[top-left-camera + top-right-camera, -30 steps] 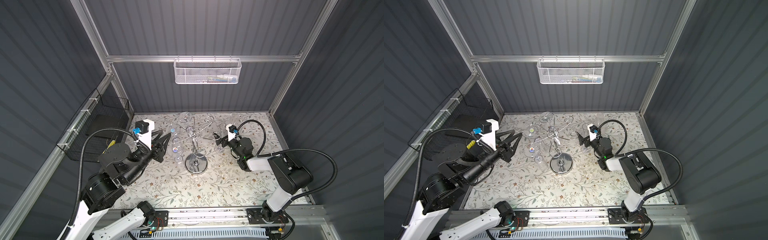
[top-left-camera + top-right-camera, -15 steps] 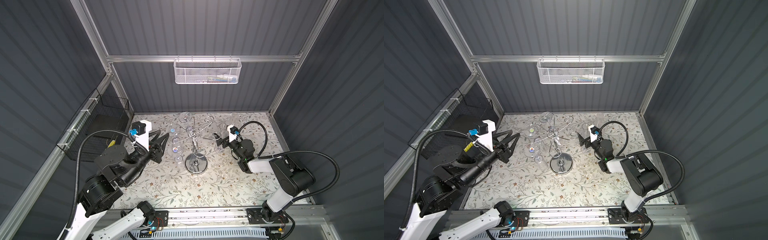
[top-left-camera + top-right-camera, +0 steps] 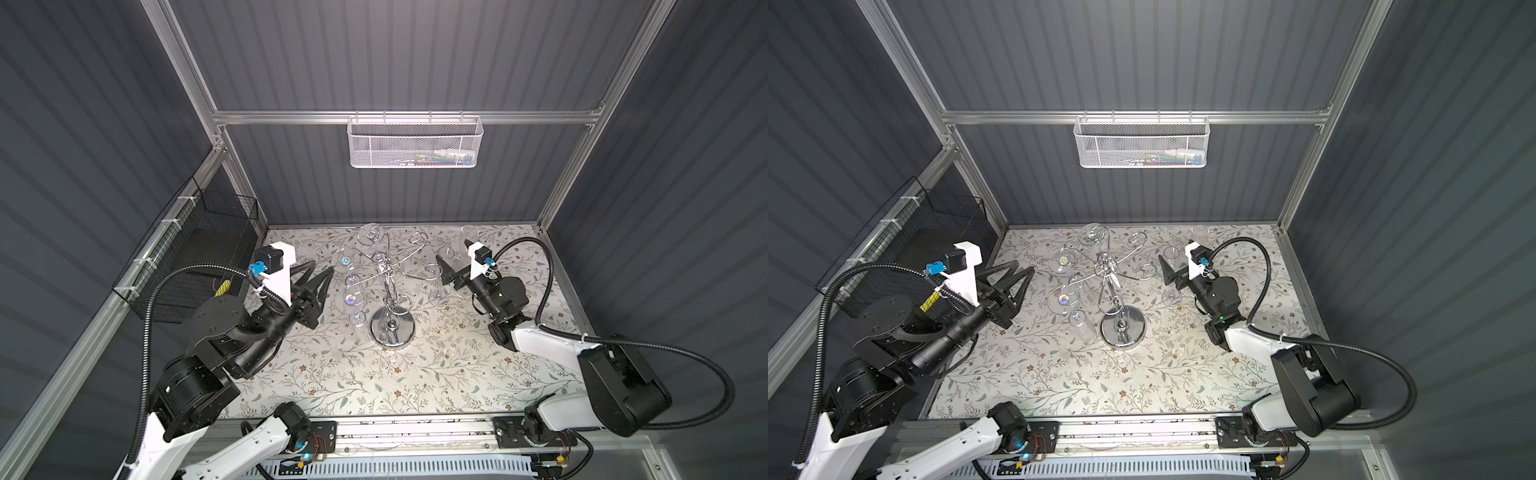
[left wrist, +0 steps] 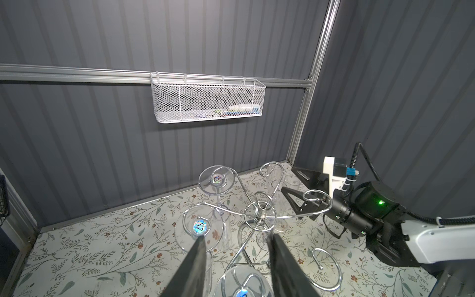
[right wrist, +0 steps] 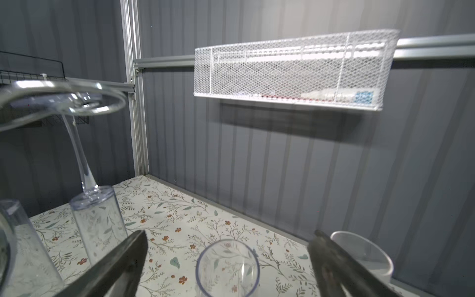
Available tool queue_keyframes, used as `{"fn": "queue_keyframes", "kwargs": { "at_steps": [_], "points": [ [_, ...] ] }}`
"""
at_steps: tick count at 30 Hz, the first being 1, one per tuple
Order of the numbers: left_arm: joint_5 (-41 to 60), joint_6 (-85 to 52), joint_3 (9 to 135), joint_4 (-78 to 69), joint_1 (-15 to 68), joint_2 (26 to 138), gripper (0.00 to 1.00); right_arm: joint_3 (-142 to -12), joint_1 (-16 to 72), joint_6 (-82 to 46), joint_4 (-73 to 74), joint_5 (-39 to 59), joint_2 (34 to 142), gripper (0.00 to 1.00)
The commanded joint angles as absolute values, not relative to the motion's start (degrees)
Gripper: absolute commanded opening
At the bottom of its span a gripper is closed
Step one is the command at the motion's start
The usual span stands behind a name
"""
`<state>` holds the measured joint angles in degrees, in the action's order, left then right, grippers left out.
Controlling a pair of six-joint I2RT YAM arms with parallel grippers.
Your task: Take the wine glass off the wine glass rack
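The chrome wine glass rack stands mid-table, its hub in the left wrist view. Three clear wine glasses hang upside down on its left arms, feet up: back, middle and front. My left gripper hovers just left of them, open and holding nothing; the front glass's foot shows below, between its fingers. My right gripper is wide open right of the rack, with an upright glass standing untouched between its fingers.
A white mesh basket hangs on the back wall and a black wire basket on the left wall. Another upright clear cup stands at the back right. The rack's right arms carry no glasses.
The left arm has drawn back slightly to the left, away from the rack. The right gripper has shifted a little toward the back right. Both stay open.
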<state>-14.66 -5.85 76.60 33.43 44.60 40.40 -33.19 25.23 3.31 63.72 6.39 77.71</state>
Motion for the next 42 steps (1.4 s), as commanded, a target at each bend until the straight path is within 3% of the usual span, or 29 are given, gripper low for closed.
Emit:
{"fn": "queue_keyframes", "kwargs": {
  "at_steps": [1,8,12,17,24,31,42],
  "points": [
    [-15.7,-6.6,76.9,33.6,44.8,39.2,0.42,-35.7,25.5,3.6,54.9,2.5,71.0,0.99],
    [-18.8,-7.2,77.7,38.6,44.8,36.5,0.43,-42.0,25.5,2.9,30.1,-7.2,52.4,0.99],
    [-19.9,-7.7,77.0,40.4,44.8,34.7,0.44,-41.6,24.2,-9.4,24.2,-14.4,43.0,0.99],
    [-19.3,-12.3,76.5,45.3,44.8,34.3,0.48,-42.4,23.2,-16.3,13.3,-4.2,33.9,0.99],
    [-12.6,-24.4,72.2,51.2,44.8,34.1,0.56,-48.9,23.2,-22.6,-10.4,-1.9,31.9,0.99],
    [-6.7,-43.6,62.1,46.1,44.8,29.1,0.57,-45.8,23.2,-33.8,-16.3,3.0,29.5,0.99],
    [-4.5,-65.6,46.6,29.3,44.8,17.3,0.57,-44.0,23.2,-38.2,-17.8,7.6,30.7,0.99]
  ]
}}
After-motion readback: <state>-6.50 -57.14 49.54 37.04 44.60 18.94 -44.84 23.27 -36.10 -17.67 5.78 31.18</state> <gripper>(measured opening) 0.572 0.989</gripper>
